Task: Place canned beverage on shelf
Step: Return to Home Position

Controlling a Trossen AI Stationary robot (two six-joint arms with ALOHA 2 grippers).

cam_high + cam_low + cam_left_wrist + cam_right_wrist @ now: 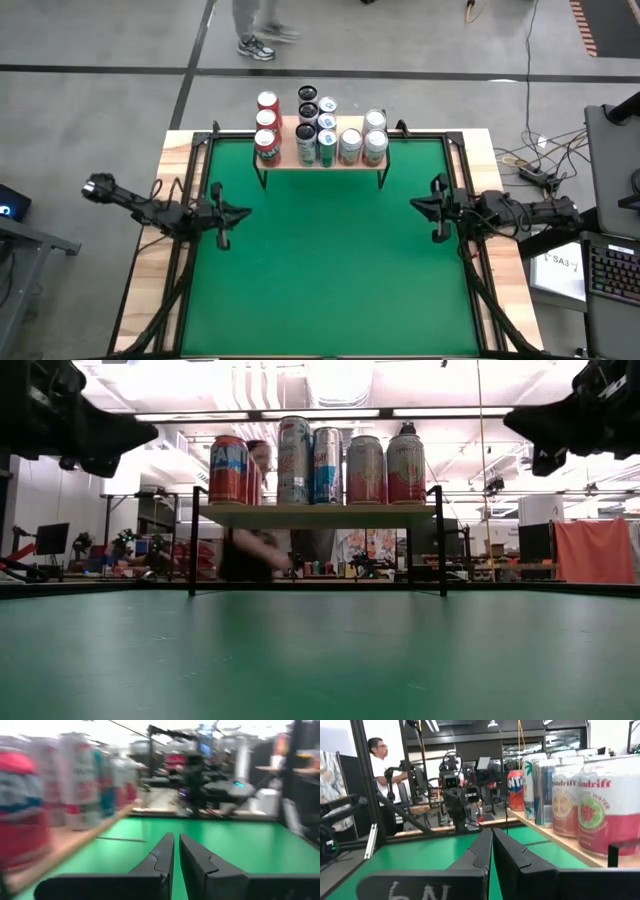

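Fingers (pixel 477 851) are closed together on the left gripper (pixel 176 836) and right gripper (pixel 492 831), each parked at the green table's (pixel 330 280) side edge, well apart from the far-edge shelf (pixel 315 515) loaded with beverage cans (pixel 320 135).

My worktop (pixel 330 270) is a green surface inside a pale wood border. At its far edge, about midway across, the shelf (pixel 345 163) stands on thin black legs, with its bare-wood top raised above the green. Cans crowd that top in rows running front to back. Three red cans (pixel 267 122) line the left end, dark-topped and blue ones fill the middle, and white cans (pixel 375 146) with fruit labels stand at the right end. In the low view, five stand upright along the near edge.
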